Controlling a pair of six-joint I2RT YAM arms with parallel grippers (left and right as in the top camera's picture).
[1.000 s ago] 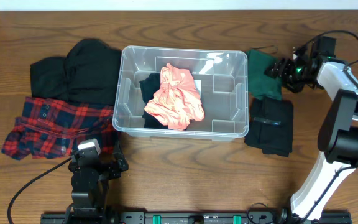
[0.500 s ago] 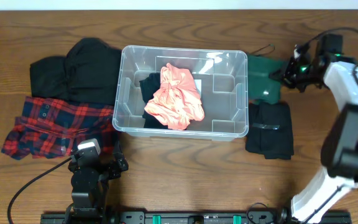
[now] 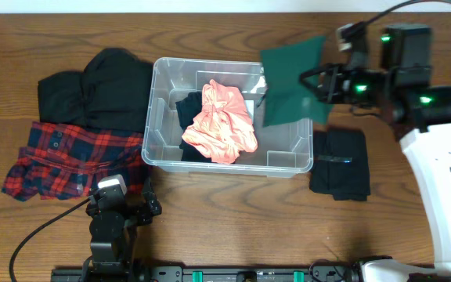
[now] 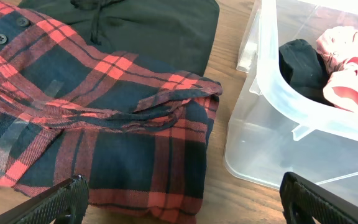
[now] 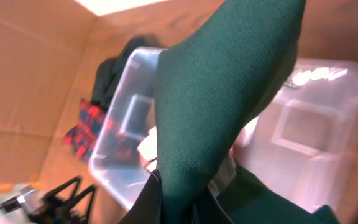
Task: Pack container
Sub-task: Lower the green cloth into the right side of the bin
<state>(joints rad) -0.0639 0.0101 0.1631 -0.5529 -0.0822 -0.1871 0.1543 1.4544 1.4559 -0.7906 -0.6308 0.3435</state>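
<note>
The container point(image 3: 156, 117) is a clear plastic bin at mid-table, holding a pink garment point(image 3: 224, 124) and a black one point(image 3: 188, 106). My right gripper point(image 3: 319, 84) is shut on a dark green cloth point(image 3: 288, 82), which hangs in the air over the container's right end. In the right wrist view the green cloth point(image 5: 222, 93) drapes from my right gripper point(image 5: 185, 199) and hides most of its fingers, with the container point(image 5: 316, 124) below. My left gripper point(image 3: 120, 205) rests open near the front edge, by the container's near left corner point(image 4: 272, 93). Nothing lies between the fingers of the left gripper point(image 4: 180, 199).
A black hoodie point(image 3: 104, 86) and a red plaid shirt point(image 3: 69, 157) lie left of the container; the plaid shirt point(image 4: 92, 106) is just ahead of my left fingers. A folded black garment point(image 3: 340, 160) lies right of the container.
My right gripper closed on the green cloth, lifted it off the table to the right of the container and carried it left over the right end. The left arm stayed still.
</note>
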